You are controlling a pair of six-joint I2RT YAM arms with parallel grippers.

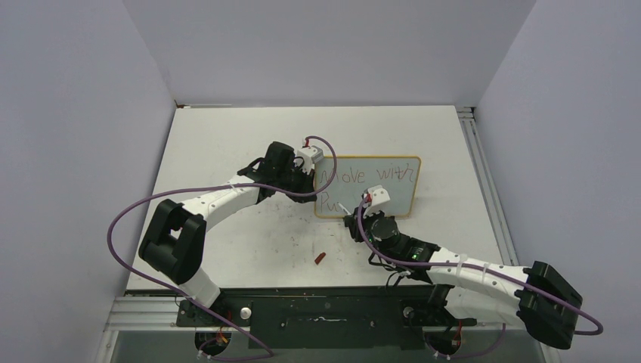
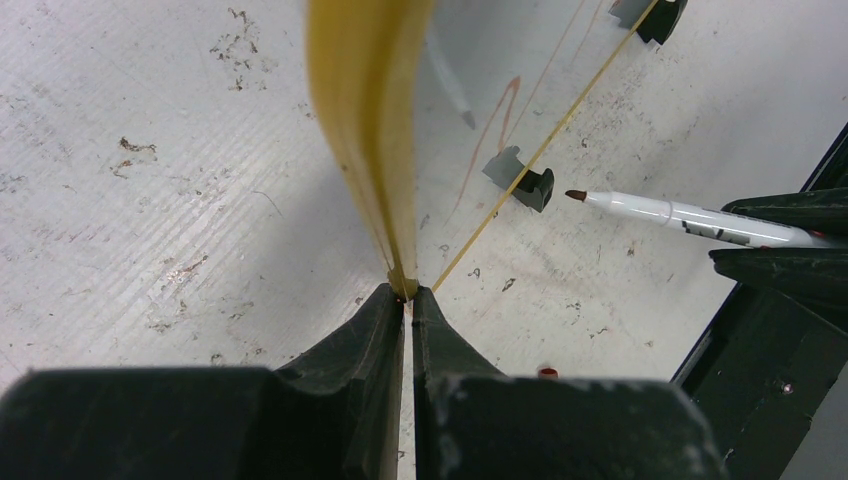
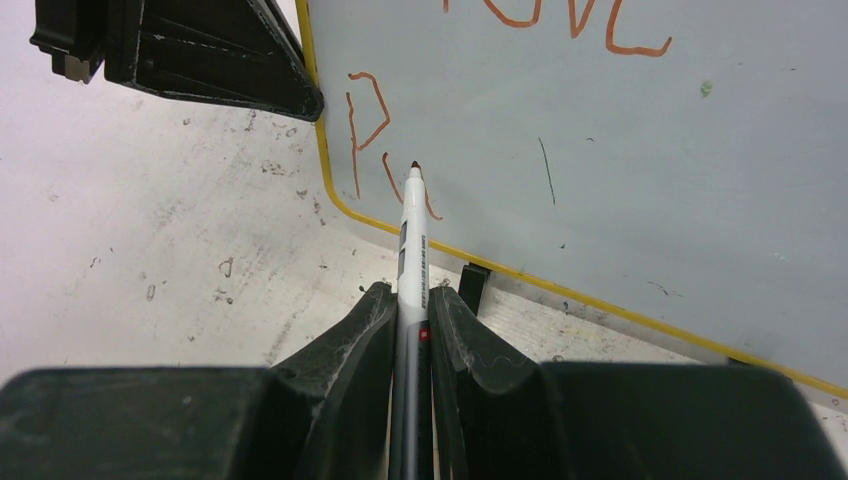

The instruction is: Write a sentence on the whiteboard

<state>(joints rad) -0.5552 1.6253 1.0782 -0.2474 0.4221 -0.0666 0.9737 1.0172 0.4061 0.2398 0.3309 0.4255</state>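
Observation:
The whiteboard [image 1: 401,198] stands upright mid-table on small black feet [image 3: 472,287]. Its face carries the sentence [image 1: 368,175] in reddish-brown: "Move with" on top, and "P" [image 3: 362,110] plus a partial stroke below. My left gripper [image 1: 314,181] is shut on the board's yellow left edge [image 2: 365,120], its jaws pinched together [image 2: 410,295]. My right gripper [image 1: 355,215] is shut on a white marker [image 3: 412,230], the jaws clamped on its barrel [image 3: 410,300]. The marker tip is held a little off the board, in front of the stroke beside the "P". The marker also shows in the left wrist view [image 2: 690,217].
A small red marker cap [image 1: 320,259] lies on the table in front of the board, between the arms. The white tabletop [image 1: 227,136] is scuffed with dark marks. Grey walls close the sides and back; a rail [image 1: 484,174] runs along the right edge.

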